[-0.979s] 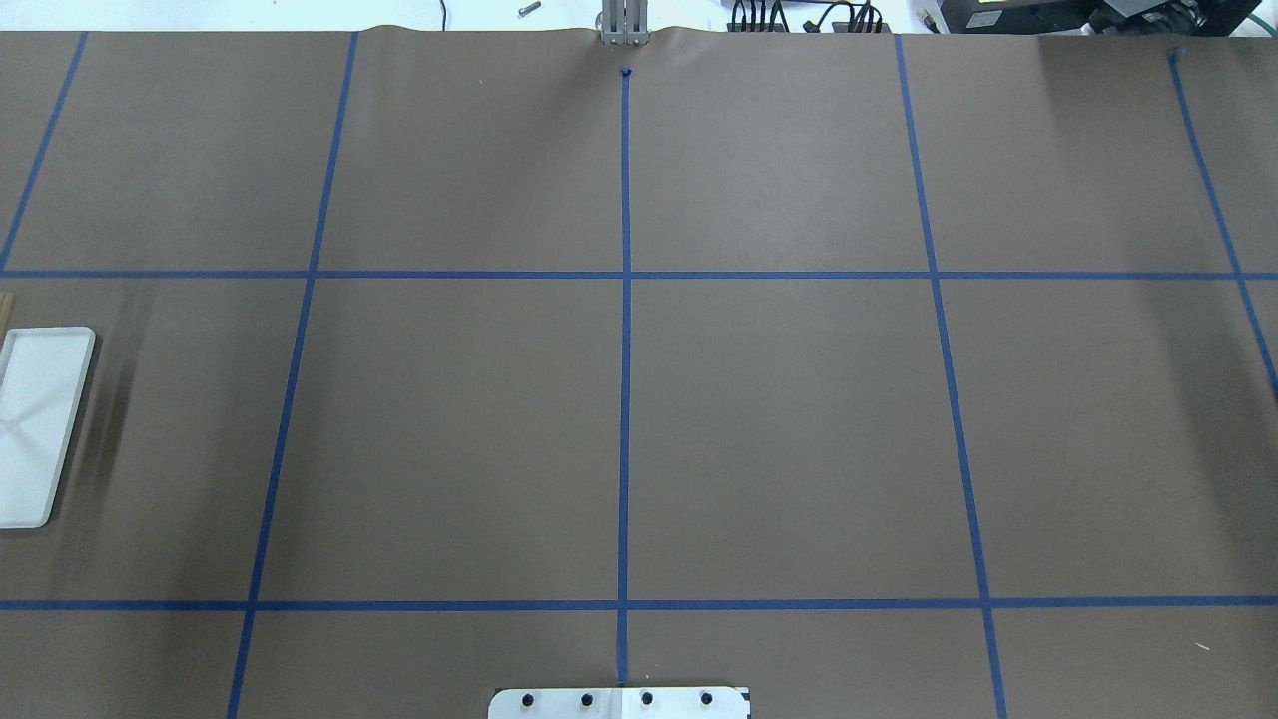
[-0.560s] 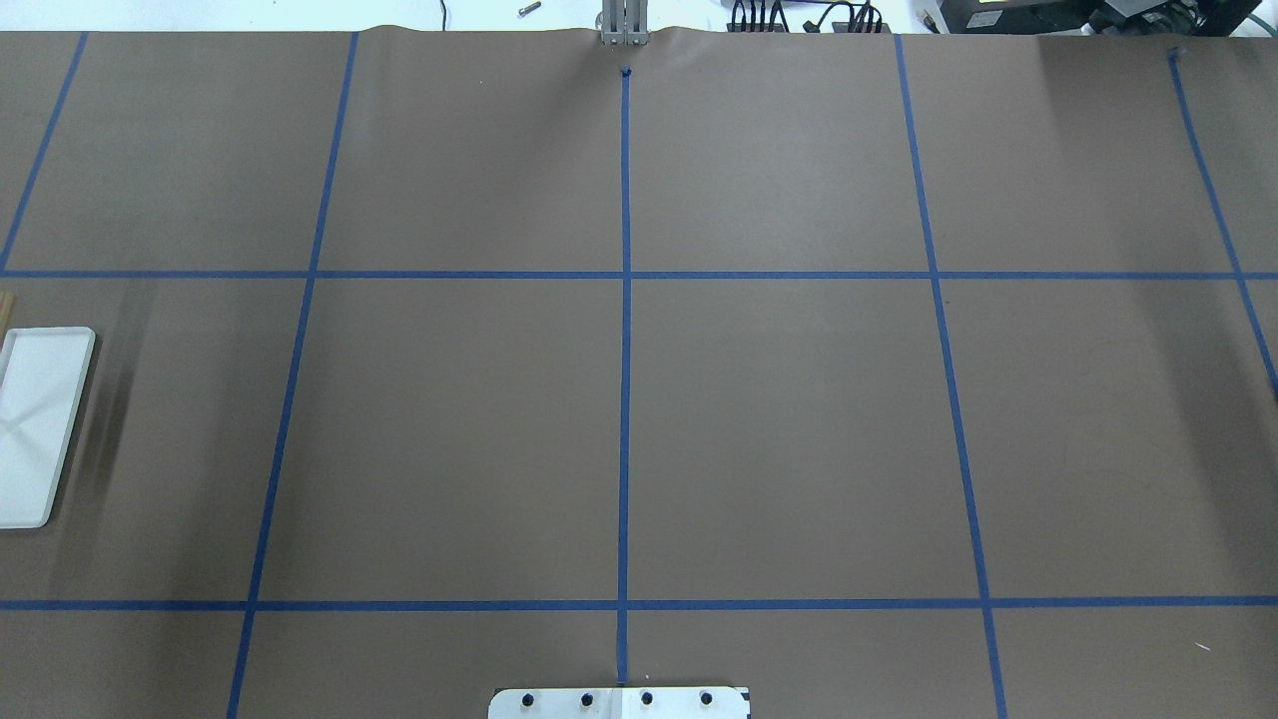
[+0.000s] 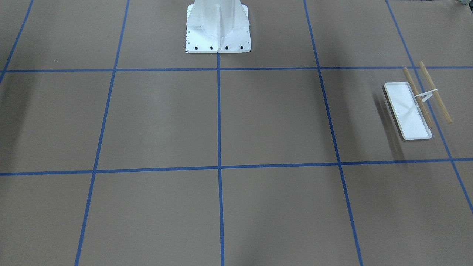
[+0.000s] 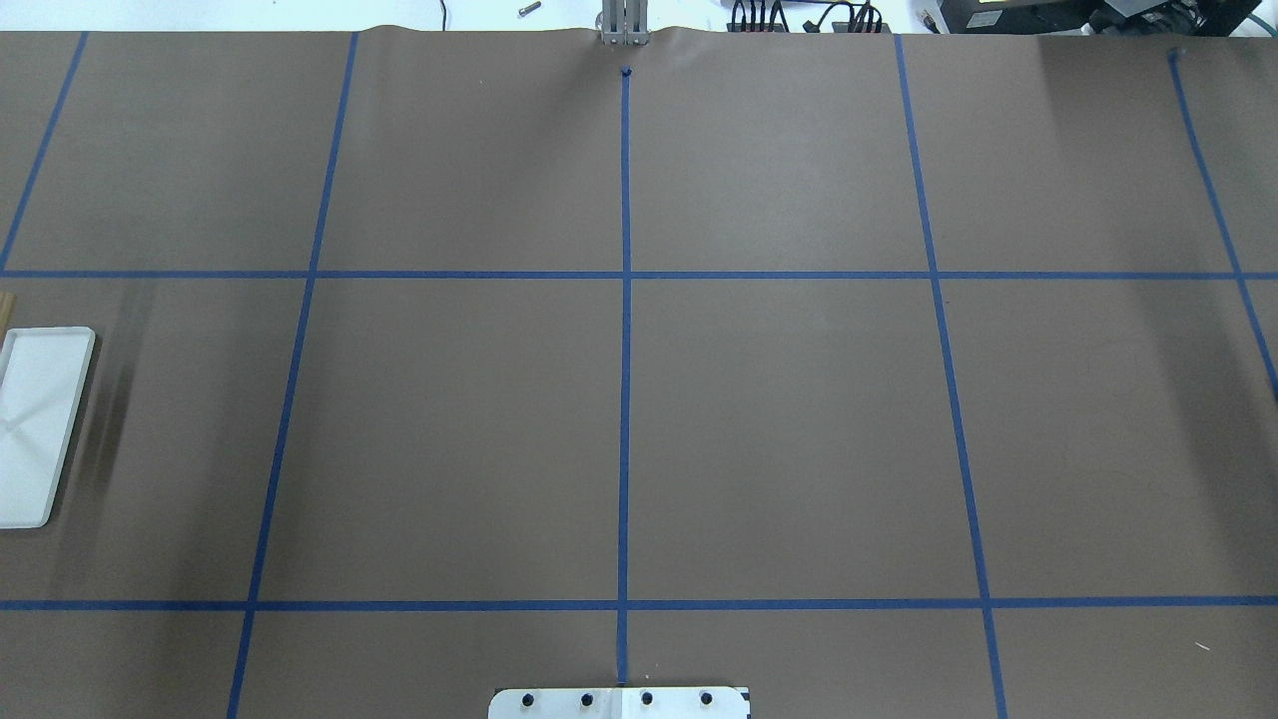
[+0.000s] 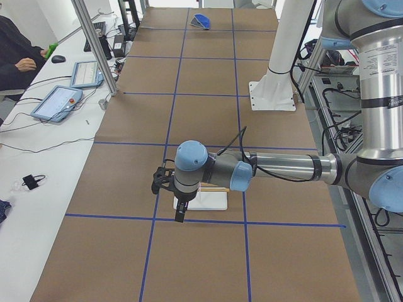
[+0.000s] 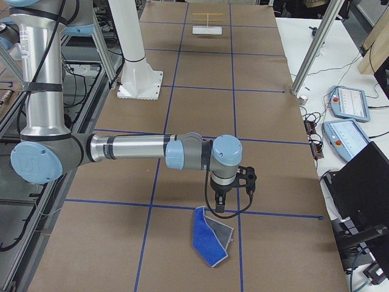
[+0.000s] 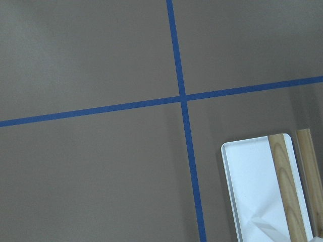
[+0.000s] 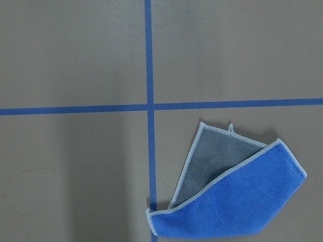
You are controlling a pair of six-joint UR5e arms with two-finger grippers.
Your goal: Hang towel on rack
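The right jaws hang well above the desk (image 6: 194,121) at the end of the right arm (image 6: 127,148), which is stretched out. They show only from the side, so I cannot tell whether they are wide or narrow. The towel (image 6: 211,243) lies just beside them, folded over itself with its grey underside showing. In the right wrist view the towel (image 8: 237,201) sits at 5 o'clock from a tape crossing (image 8: 149,107).

The left jaws, on the left arm (image 5: 283,168), hover near the rack (image 5: 211,201); their opening cannot be told either. The rack (image 3: 410,111) stands at the desk's far end, well apart from the towel, at 9 o'clock in the overhead view.

The pick-up has not begun. I judge the next move calls for lowering onto a towel edge and closing.
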